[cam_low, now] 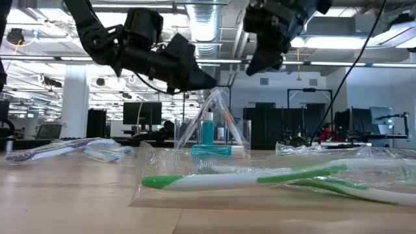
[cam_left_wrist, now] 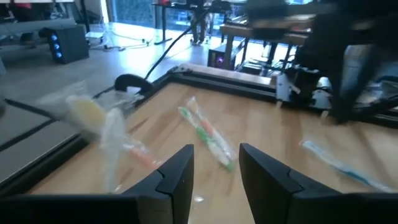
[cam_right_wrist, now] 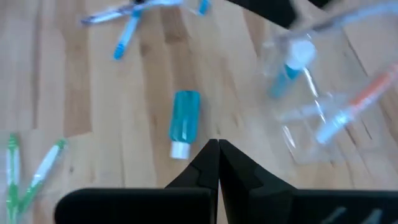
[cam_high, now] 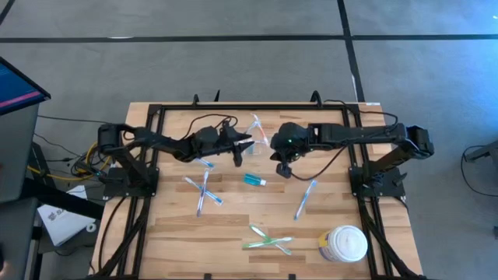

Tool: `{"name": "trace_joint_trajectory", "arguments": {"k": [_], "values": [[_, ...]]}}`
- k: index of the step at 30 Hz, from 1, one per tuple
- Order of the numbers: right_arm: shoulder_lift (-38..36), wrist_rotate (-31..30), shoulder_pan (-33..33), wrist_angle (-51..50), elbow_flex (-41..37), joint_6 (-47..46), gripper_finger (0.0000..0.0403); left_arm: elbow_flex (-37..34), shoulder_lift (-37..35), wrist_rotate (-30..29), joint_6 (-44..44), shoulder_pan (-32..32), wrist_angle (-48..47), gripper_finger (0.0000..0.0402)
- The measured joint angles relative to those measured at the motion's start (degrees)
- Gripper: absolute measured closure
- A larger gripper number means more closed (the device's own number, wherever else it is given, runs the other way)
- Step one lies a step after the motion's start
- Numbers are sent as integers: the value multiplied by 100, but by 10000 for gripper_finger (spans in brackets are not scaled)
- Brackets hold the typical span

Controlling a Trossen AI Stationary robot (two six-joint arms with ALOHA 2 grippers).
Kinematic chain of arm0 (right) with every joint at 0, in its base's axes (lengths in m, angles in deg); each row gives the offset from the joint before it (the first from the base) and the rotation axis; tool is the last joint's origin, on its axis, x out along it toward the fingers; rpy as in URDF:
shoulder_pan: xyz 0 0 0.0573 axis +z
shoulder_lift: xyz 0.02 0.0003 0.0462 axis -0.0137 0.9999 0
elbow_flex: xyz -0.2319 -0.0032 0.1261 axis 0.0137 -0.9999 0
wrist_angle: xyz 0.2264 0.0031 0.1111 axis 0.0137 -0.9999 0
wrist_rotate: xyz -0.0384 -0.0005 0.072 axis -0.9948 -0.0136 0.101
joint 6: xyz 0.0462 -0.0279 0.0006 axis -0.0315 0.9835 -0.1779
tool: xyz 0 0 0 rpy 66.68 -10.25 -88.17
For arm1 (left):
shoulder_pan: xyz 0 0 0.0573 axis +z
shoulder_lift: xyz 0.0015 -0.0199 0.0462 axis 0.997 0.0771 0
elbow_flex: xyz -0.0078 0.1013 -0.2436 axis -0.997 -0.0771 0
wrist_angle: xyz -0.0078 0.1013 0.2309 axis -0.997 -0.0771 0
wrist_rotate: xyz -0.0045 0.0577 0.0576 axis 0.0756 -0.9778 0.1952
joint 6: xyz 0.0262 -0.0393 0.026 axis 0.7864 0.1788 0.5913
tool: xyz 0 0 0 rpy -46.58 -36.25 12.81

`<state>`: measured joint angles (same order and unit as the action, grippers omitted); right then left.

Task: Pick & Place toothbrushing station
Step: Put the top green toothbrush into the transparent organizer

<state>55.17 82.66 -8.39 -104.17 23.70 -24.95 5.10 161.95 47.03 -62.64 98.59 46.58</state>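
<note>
The clear holder [cam_high: 255,141] stands at the table's far middle, with a blue-and-white brush and an orange one [cam_right_wrist: 367,93] leaning in it. My left gripper [cam_left_wrist: 216,168] hovers open just left of the holder, its fingers level, with nothing between them. My right gripper [cam_right_wrist: 217,148] hangs shut above the table, right of the holder and over the teal tube [cam_right_wrist: 185,118]. The tube lies flat on the wood, clear of the fingertips. Two crossed blue toothbrushes [cam_high: 202,190] lie left of the tube. Another blue toothbrush [cam_high: 306,198] lies to its right.
Wrapped green toothbrushes [cam_high: 268,239] lie near the front edge, beside a white lidded jar [cam_high: 343,243] at the front right. A wrapped green-and-orange brush [cam_left_wrist: 205,134] lies on the wood ahead of my left fingers. A black frame [cam_high: 233,106] rims the table.
</note>
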Motion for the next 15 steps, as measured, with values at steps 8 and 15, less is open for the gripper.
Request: {"name": "trace_joint_trajectory", "arguments": {"k": [8, 15], "values": [[0, 0, -477, -699, 0, 63, 403, 0, -32, 13, 0, -164, -31, 280], [0, -3, -831, -1239, 0, 481, 403, 0, -32, 17, 0, -183, -45, 280]]}}
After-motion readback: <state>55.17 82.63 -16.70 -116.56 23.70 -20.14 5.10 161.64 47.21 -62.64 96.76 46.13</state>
